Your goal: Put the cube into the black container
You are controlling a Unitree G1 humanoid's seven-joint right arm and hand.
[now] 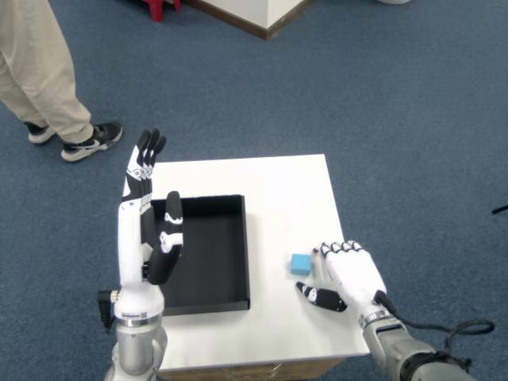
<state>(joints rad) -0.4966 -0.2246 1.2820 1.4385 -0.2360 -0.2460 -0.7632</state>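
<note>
A small light-blue cube point(300, 263) lies on the white table point(270, 190), a short way right of the black container point(202, 254). My right hand point(346, 276) rests on the table just right of the cube, fingers spread and thumb pointing left below the cube. It is open and holds nothing; its fingertips sit close to the cube without clearly touching it. The black container is a shallow square tray, open at the top with nothing inside. The left hand point(147, 214) stands upright over the tray's left edge, fingers straight.
A person's legs in beige trousers and dark shoes point(91, 139) stand on the blue carpet at the upper left. A white block with a brown base point(262, 14) is at the top. The table's right edge runs beneath my right hand.
</note>
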